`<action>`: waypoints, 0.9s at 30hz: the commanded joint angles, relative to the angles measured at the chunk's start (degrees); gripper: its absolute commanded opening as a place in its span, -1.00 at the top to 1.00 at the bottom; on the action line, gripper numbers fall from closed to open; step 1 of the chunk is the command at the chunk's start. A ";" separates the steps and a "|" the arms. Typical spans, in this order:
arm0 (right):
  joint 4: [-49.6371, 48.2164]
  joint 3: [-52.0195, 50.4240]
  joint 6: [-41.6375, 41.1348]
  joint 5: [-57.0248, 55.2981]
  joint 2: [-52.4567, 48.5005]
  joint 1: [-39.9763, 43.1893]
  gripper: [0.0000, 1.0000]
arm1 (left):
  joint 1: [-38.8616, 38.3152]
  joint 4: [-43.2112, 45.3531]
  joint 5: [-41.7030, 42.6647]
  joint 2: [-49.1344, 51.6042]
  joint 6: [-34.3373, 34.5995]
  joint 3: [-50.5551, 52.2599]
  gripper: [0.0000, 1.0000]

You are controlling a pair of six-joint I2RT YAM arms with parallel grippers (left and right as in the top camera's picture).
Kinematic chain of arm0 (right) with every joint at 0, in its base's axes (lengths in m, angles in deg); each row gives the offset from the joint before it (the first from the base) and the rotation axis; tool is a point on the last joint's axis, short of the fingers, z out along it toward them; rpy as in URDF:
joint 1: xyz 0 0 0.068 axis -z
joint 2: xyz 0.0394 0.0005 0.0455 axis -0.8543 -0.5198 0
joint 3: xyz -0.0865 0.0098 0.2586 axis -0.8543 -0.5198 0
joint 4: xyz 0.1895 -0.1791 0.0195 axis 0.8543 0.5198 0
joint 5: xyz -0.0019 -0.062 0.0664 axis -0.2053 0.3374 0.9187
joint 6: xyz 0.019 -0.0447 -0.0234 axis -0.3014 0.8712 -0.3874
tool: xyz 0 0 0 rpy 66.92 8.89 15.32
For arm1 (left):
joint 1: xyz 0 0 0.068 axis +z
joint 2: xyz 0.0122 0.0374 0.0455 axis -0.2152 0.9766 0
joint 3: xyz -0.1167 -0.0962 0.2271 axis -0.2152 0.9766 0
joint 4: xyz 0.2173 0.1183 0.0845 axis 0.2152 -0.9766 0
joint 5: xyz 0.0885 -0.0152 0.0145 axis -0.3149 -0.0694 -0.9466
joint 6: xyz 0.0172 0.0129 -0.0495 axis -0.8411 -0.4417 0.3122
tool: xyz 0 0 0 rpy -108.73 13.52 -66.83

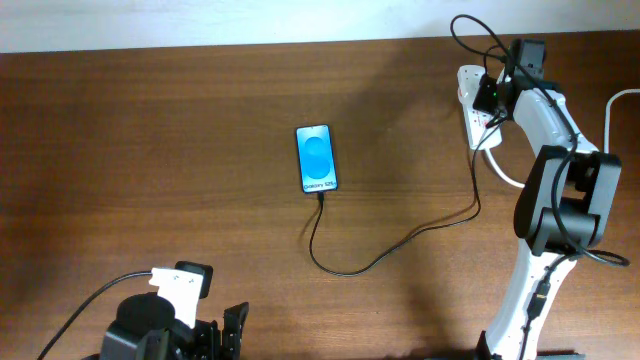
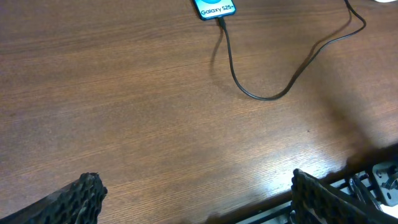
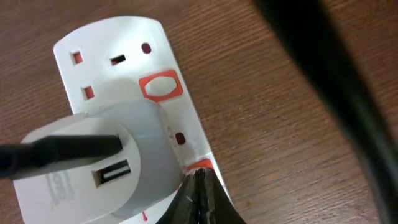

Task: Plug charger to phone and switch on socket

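The phone [image 1: 317, 158] lies flat near the centre of the table [image 1: 140, 150], screen up. Its long axis runs away from the robot with a slight tilt, and the "Galaxy S25" end faces the robot. The screen is blue with a darker circle and a dark edge. The charger [image 1: 400, 245] is a thin black cable. Its plug tip is seated in the phone's near end, and the cable loops toward the robot, then runs right and up to the socket [image 1: 470, 105]. The socket is a white oblong strip at the far right, with its long axis also roughly away from the robot. It has red-rimmed switches, and a pale adapter [image 3: 106, 162] with a USB port is plugged in. The right gripper [image 3: 199, 186] is clenched to a point and grasps nothing; its tip rests at a red switch [image 3: 200, 165]. The left gripper [image 2: 196, 186] is released, fingers wide apart, at the near left edge. Bare wood surrounds the phone on all sides.
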 commanded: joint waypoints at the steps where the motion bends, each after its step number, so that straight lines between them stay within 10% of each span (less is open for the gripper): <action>1: -1.16 -0.28 0.61 1.07 -1.05 -0.04 0.91 | -0.13 -0.07 -0.24 -0.17 -0.48 0.00 -0.98; 27: -0.70 -0.61 -0.02 8.04 -3.37 -0.04 0.91 | -0.13 -0.07 -0.24 -0.17 -0.48 0.00 -0.99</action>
